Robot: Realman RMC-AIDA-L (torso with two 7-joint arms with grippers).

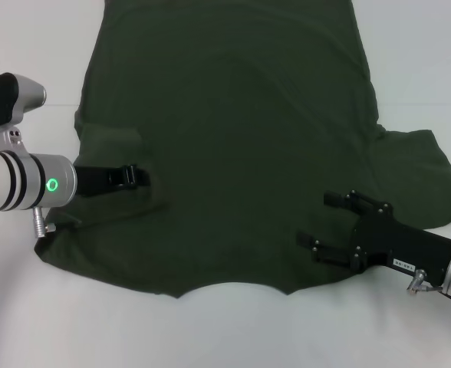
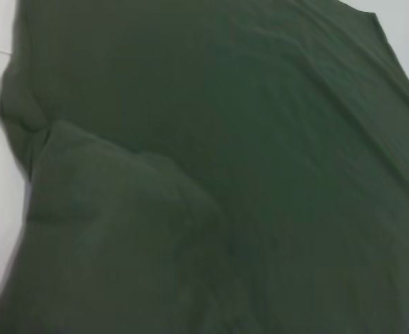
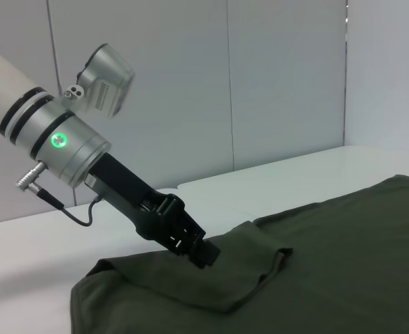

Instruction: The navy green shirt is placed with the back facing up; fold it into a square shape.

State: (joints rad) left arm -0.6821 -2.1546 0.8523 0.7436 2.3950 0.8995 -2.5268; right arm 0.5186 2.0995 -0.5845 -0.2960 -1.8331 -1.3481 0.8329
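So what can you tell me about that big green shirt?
The navy green shirt is plain, dark olive, soft-looking matte cloth with no print. It lies spread on a white table, collar end toward the robot. The sleeve on the robot's left is folded inward over the body; the other sleeve is spread out. The left gripper presses its tip onto the folded sleeve. The right gripper, fingers open, is low over the shirt near the other sleeve.

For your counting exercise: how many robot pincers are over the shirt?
2. The left pincer presses on the navy green shirt at its folded-in sleeve; the right pincer hovers open over the opposite side.
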